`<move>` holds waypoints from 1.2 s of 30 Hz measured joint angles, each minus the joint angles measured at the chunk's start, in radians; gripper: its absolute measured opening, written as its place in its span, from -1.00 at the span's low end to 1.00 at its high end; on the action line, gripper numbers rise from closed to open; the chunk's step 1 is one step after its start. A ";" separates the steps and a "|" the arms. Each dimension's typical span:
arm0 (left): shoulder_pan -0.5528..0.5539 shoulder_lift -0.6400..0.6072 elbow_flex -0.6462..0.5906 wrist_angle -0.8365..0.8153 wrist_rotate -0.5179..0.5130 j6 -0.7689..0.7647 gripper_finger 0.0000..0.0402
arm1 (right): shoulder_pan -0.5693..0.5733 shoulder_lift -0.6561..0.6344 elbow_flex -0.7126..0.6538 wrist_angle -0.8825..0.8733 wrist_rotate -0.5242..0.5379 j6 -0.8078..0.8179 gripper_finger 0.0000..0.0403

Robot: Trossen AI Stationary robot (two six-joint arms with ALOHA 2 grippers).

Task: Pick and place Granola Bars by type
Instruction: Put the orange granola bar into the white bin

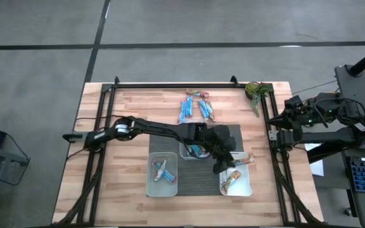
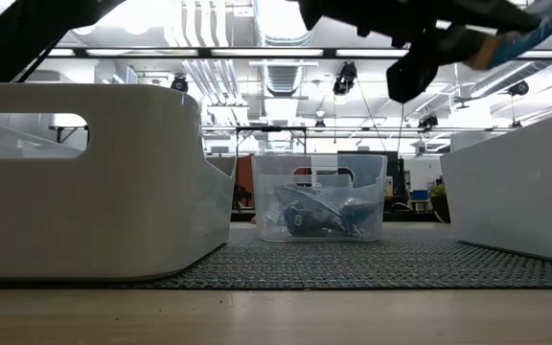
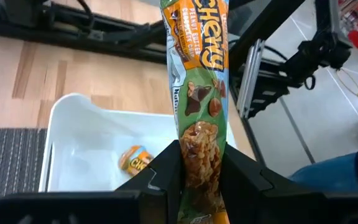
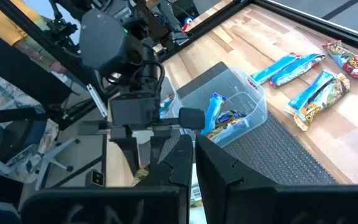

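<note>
The left end effector (image 3: 201, 177) pinches an orange-and-green granola bar (image 3: 199, 93) by one end, its long axis running straight out past the fingers. The white tub (image 1: 246, 187) lies just toward 6 o'clock of it. The right end effector (image 4: 194, 163), pressed together, waits off the bench at 3 o'clock.

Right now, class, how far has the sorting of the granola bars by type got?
Done: bars already lie in three tubs, blue ones in the middle tub and one orange bar in the right tub. In hand: the left claw grips a green-and-orange chewy bar over that right tub. Left: several loose bars on the wooden table. The right claw waits shut.
</note>
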 joint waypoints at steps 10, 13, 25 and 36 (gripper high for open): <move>0.000 -0.001 -0.060 0.013 0.002 0.050 -0.62 | 0.000 0.000 -0.020 0.001 0.000 0.001 -0.94; 0.000 -0.001 -0.065 0.007 0.002 0.072 -0.62 | 0.000 0.000 -0.026 0.000 0.000 0.002 -0.94; 0.000 -0.001 -0.065 0.035 0.004 0.155 -0.62 | 0.000 0.000 -0.028 0.000 0.000 0.003 -0.94; 0.000 -0.001 -0.084 0.056 0.004 0.144 -0.61 | 0.000 0.000 -0.028 0.000 0.000 0.003 -0.94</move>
